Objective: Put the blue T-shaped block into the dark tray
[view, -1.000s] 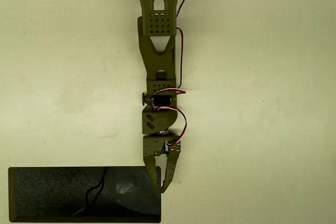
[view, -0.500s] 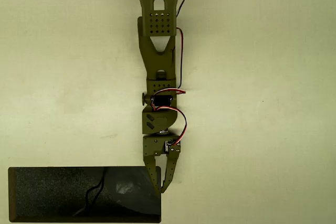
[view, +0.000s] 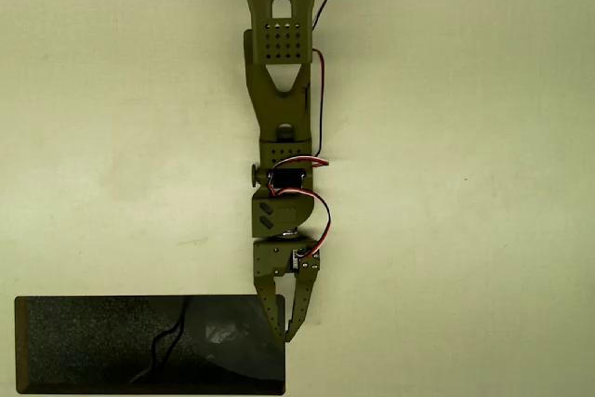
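1. The pale cream table (view: 483, 230) spreads across the overhead view, bare but for the rig and the tray.
2. The long black rectangular speckled tray with a bevelled rim (view: 93, 346) lies at the bottom left; its floor holds no block, only a pale glare and the reflection of a cable.
3. The olive-green five-joint arm (view: 279, 90) reaches straight down the picture from the top edge, with red and black wires looping along its wrist.
4. Its two-finger gripper (view: 286, 327) hangs over the tray's top right corner, the fingers drawn close to a point at the tips; nothing blue is seen between them.
5. I cannot find the blue T-shaped block; it may lie hidden under the arm.
6. Judged from this, the placing is not yet done, and the next move calls for finding and grasping the block.
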